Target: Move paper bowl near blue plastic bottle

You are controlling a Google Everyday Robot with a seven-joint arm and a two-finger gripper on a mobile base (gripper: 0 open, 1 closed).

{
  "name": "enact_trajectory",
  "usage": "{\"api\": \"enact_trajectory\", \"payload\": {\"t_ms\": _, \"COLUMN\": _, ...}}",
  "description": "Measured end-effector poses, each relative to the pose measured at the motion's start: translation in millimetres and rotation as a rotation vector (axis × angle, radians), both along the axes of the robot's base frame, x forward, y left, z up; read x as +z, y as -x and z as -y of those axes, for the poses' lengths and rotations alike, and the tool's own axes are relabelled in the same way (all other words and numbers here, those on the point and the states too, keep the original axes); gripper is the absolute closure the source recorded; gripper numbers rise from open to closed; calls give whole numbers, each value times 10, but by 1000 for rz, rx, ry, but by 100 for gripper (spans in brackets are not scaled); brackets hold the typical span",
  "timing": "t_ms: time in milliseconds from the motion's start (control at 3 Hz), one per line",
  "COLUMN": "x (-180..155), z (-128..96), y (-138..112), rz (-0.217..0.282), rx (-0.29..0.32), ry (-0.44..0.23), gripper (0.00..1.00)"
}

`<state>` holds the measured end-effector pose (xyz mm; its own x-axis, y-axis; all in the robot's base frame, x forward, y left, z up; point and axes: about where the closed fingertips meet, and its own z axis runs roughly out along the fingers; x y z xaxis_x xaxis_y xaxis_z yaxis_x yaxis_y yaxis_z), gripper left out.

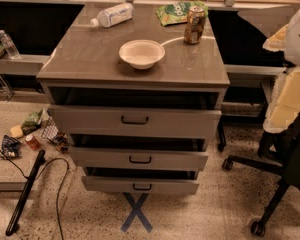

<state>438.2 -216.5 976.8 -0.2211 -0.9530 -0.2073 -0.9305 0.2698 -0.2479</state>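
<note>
Bowl not picked yet, gripper partly out of frame

Left to right: blue plastic bottle [112,15] lies on its side at the back left of the cabinet top [80,59]; paper bowl [142,53] sits upright mid-front, well apart from it; green bag [177,11] and can [194,25] are back right. I'd pinch the bowl's near rim, lift slightly, carry back-left, set down just beside the bottle without nudging it (it could roll). My gripper is only partly in view, its jaws open; pale shape [290,84] at the right edge is part of it, cut off
</note>
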Motion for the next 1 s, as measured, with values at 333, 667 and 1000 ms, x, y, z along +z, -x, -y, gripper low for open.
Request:
{"api": "enact_trajectory", "payload": {"t_ms": 333, "x": 0, "z": 0, "y": 0, "rz": 0, "rx": 0, "ry": 0, "gripper": 0}}
{"api": "enact_trajectory", "payload": {"t_ms": 667, "x": -74, "z": -164, "y": -154, "rz": 71, "rx": 24, "ry": -57, "gripper": 0}}
{"api": "enact_trajectory", "payload": {"t_ms": 1000, "x": -208, "z": -492, "y": -321, "rz": 173, "rx": 147, "ry": -163, "gripper": 0}}
